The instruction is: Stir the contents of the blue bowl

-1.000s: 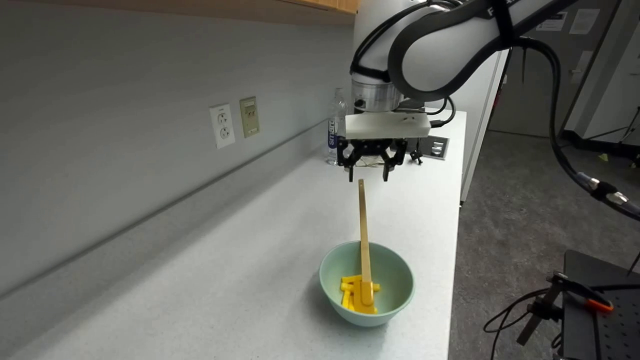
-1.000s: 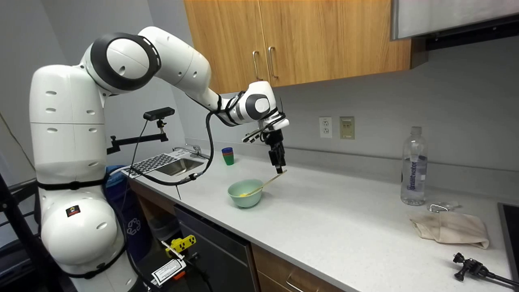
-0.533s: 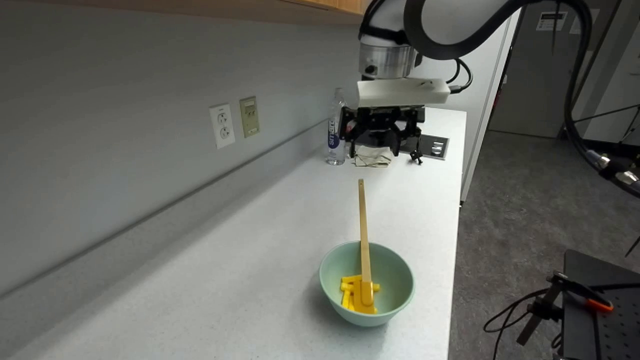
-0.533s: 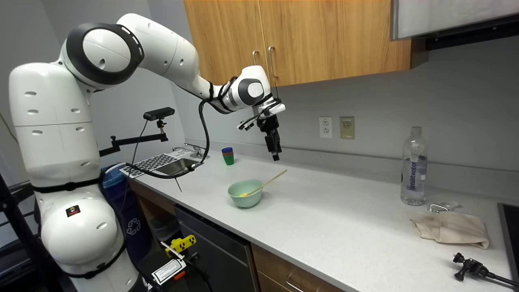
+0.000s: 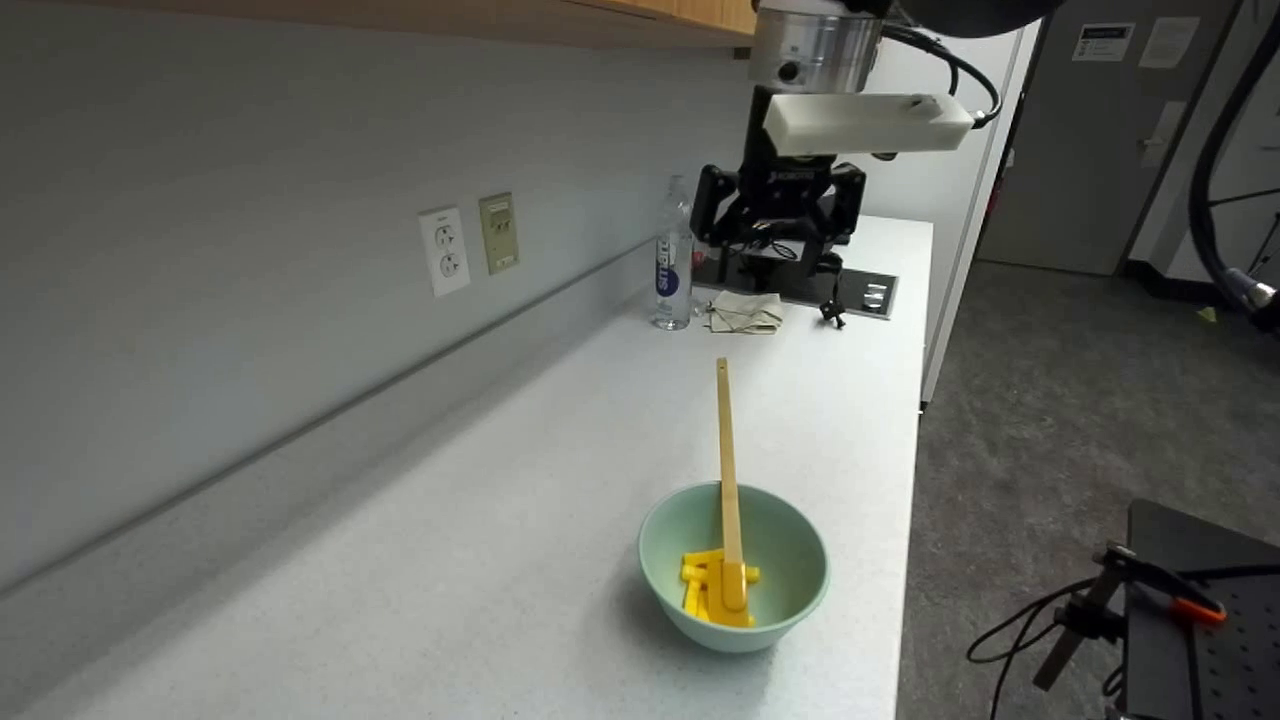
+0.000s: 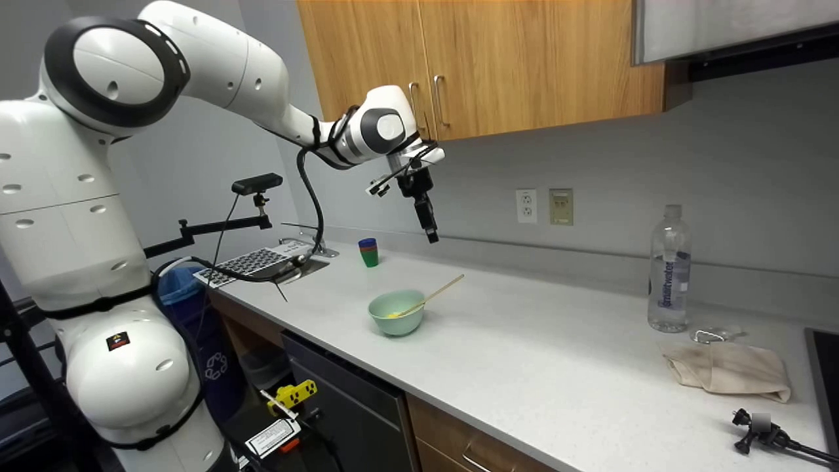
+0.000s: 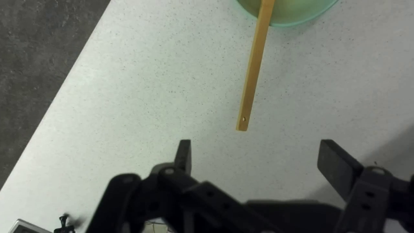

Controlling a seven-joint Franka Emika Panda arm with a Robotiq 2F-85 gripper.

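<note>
- Jaws, mine, single pair: spread wide, holding nothing; raised above the counter point(image 5: 450, 560) and well clear of it in both exterior views.
- Fingers point(image 7: 339, 171), mine, black: well apart, with bare speckled counter between them in the wrist view.
- Arm point(image 6: 223, 52), mine, white: bent high, reaching out over the counter in an exterior view.
- Blue bowl point(image 5: 790, 550), pale teal, round, plain-sided: upright on the counter, near its edge; part of it shows at the top of the wrist view.
- Yellow pieces point(image 5: 693, 598), small heap: in the bottom of the blue bowl, partly covered by the spatula's head.
- Spatula point(image 5: 729, 450), wooden handle, yellow head: head down in the blue bowl among the pieces; handle tilted, crossing the rim and jutting over the counter, apart from my jaws; small hole near the handle's end.
- Bottle point(image 6: 668, 282), clear, labelled: upright, near the wall.
- Cloth point(image 6: 727, 370), beige, folded: lying near the bottle.
- Mount point(image 6: 777, 438), black: lying near the cloth, partly blurred.
- Cups point(image 6: 369, 252), coloured, stacked: beyond the blue bowl.
- Outlet point(image 6: 526, 206), white: on the wall, beside a beige plate point(image 6: 561, 206).
- Cabinet point(image 6: 367, 59), wood: above the counter.
</note>
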